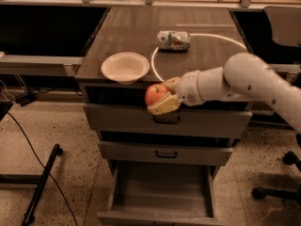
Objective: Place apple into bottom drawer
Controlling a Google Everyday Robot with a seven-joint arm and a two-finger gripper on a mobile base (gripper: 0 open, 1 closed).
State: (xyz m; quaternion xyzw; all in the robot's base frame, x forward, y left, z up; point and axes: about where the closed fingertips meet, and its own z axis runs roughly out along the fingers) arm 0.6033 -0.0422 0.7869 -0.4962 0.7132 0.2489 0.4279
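Note:
The red-orange apple [154, 94] is held in my gripper [162, 98], whose pale fingers [164, 106] are shut around it. The apple hangs in front of the cabinet's top drawer [164, 121], just below the cabinet top's front edge. The bottom drawer [162, 197] is pulled open below and looks empty. My white arm [235, 81] reaches in from the right.
A white bowl [125, 67] sits at the front left of the dark cabinet top [141, 27]. A crushed silver-green can [173, 40] lies behind it. The middle drawer [164, 153] is closed. A black cable and stand [40, 182] lie on the floor at left; chair wheels [282, 173] at right.

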